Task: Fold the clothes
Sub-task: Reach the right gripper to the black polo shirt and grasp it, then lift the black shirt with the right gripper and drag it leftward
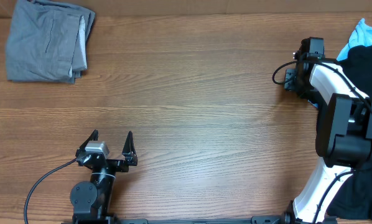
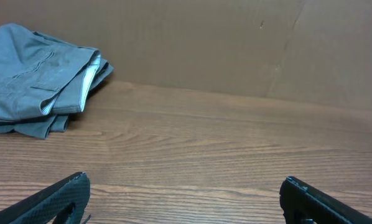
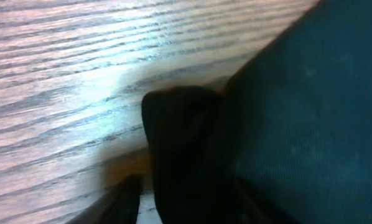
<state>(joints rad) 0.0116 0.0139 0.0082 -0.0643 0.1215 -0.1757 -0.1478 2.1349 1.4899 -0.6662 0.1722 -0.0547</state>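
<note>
A black T-shirt (image 1: 367, 71) lies at the table's right edge, partly under my right arm (image 1: 326, 78). A light-blue shirt (image 1: 364, 32) pokes out behind it. A folded grey garment (image 1: 48, 40) lies at the far left corner and also shows in the left wrist view (image 2: 40, 78). My right gripper (image 3: 192, 199) is closing around a bunched fold of the black T-shirt (image 3: 298, 112); only its left finger shows, the other is hidden by cloth. My left gripper (image 1: 111, 142) is open and empty near the front edge, far from all garments; its fingertips frame bare wood (image 2: 185, 186).
The wooden table (image 1: 192, 93) runs between the two arms. A brown wall (image 2: 236, 43) stands behind the table's far edge. A black cable (image 1: 43, 180) trails from the left gripper.
</note>
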